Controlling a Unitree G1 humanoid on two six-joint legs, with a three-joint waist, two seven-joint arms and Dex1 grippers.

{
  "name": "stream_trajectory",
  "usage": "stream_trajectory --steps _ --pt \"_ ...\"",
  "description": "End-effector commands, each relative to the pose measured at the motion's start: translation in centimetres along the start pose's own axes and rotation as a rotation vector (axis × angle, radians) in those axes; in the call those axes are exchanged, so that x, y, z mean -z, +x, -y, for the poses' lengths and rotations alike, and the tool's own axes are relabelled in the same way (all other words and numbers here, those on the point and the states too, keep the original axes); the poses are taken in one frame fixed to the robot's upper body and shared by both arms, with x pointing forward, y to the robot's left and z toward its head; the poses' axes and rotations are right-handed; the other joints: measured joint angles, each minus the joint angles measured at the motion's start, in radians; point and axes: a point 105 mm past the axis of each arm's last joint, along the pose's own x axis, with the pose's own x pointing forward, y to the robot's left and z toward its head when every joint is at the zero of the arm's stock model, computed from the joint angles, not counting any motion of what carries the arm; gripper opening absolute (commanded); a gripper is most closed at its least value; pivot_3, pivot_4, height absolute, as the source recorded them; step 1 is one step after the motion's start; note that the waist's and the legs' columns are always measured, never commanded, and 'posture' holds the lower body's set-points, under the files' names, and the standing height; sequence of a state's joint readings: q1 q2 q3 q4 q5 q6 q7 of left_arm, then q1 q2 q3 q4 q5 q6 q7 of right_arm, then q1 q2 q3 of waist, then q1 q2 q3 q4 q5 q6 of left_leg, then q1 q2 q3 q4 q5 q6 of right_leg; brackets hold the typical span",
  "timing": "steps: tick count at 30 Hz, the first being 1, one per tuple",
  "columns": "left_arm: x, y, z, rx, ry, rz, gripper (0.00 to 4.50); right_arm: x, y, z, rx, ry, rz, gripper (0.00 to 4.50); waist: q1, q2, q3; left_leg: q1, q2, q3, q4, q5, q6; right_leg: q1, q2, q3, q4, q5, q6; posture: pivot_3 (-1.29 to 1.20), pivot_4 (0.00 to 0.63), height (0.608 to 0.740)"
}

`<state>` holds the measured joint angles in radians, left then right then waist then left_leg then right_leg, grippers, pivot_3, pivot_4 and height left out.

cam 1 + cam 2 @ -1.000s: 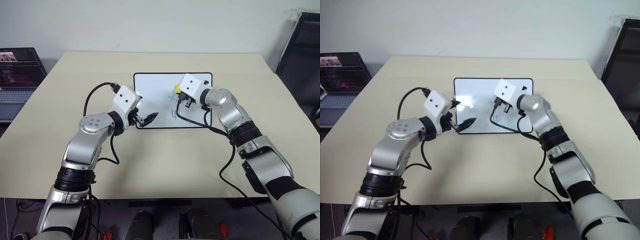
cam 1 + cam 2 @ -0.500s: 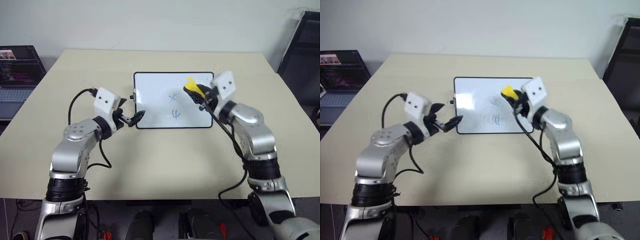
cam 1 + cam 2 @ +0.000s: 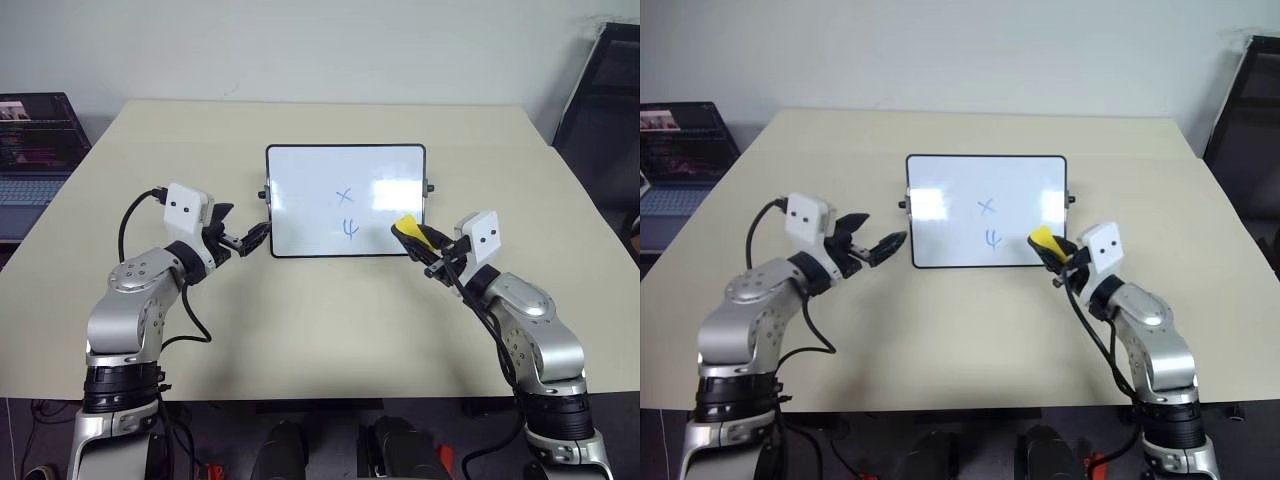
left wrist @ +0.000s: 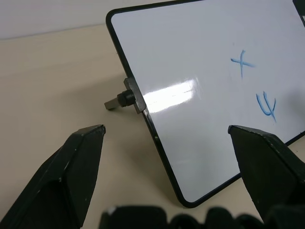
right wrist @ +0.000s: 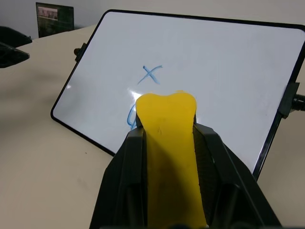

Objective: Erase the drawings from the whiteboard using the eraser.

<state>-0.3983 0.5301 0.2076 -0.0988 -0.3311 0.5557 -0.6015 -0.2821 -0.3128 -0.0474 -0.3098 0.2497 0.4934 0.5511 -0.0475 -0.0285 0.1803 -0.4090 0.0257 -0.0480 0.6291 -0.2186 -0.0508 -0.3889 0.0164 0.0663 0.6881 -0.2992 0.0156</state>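
The whiteboard [image 3: 300, 190] lies in the middle of the table, black-framed, with knobs on its short sides. Two of the drawings show on it in blue: an "x" [image 3: 345, 197] and, nearer me, a "4"-like figure [image 3: 350, 229]. My right gripper [image 3: 420, 239] is shut on the yellow eraser [image 3: 407, 228], which hovers over the board's near right corner; in the right wrist view the eraser [image 5: 169, 138] sticks out between both fingers [image 5: 129, 157]. My left gripper [image 3: 243, 228] stands open just off the board's left edge, near the knob [image 4: 125, 98].
The beige table [image 3: 320, 320] has bare room in front of the board and on both sides. A laptop [image 3: 35, 140] sits on a stand beyond the table's far left. At the far right a dark rack [image 3: 612, 90] stands.
My right gripper has drawn back with the eraser from over the board to its near right corner, rolling as it went. My left gripper has moved left, off the board's near left corner.
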Motion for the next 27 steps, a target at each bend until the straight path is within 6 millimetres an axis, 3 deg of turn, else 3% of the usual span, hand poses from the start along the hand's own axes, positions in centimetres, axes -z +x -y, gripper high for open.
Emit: stream_trajectory --steps 1,6,15,20,27 --pt "-1.4 -0.1 -0.1 0.017 0.05 0.039 4.5 -1.7 0.5 -0.8 -0.042 -0.068 0.046 0.99 0.0 0.0 0.0 0.0 0.0 0.0 0.0 0.0 0.0 0.0 0.0 0.0 0.0 0.0 0.0 0.0 0.15 0.74" --pt "-1.3 0.3 0.0 0.049 0.086 0.0 4.5 -4.2 4.0 -1.2 -0.067 -0.204 0.06 0.99 -0.008 0.0 0.0 0.001 0.0 0.0 0.0 0.0 0.0 0.0 0.0 0.0 0.001 0.0 0.0 0.0 0.15 0.74" --pt "-1.4 1.0 0.9 0.188 0.178 -0.072 4.5 -6.1 10.4 -1.6 -0.121 -0.429 0.014 0.99 -0.007 0.0 0.0 0.0 -0.001 0.002 0.0 0.0 0.0 0.0 0.0 -0.001 0.0 0.0 0.0 0.0 0.15 0.74" --pt "-1.2 1.1 1.9 0.255 0.228 -0.084 4.5 -6.1 13.8 -0.6 -0.093 -0.528 -0.039 0.99 -0.009 0.0 0.0 0.0 0.0 0.002 -0.001 0.0 0.0 -0.001 0.0 -0.001 0.0 0.0 -0.001 0.0 0.15 0.74" --pt "-0.4 0.7 2.5 0.285 0.235 -0.093 4.5 -4.8 15.5 -0.3 -0.108 -0.588 -0.112 0.99 -0.009 0.0 0.0 -0.001 0.0 0.001 -0.001 0.0 0.0 -0.001 -0.001 -0.001 -0.001 0.0 -0.001 0.0 0.15 0.74"
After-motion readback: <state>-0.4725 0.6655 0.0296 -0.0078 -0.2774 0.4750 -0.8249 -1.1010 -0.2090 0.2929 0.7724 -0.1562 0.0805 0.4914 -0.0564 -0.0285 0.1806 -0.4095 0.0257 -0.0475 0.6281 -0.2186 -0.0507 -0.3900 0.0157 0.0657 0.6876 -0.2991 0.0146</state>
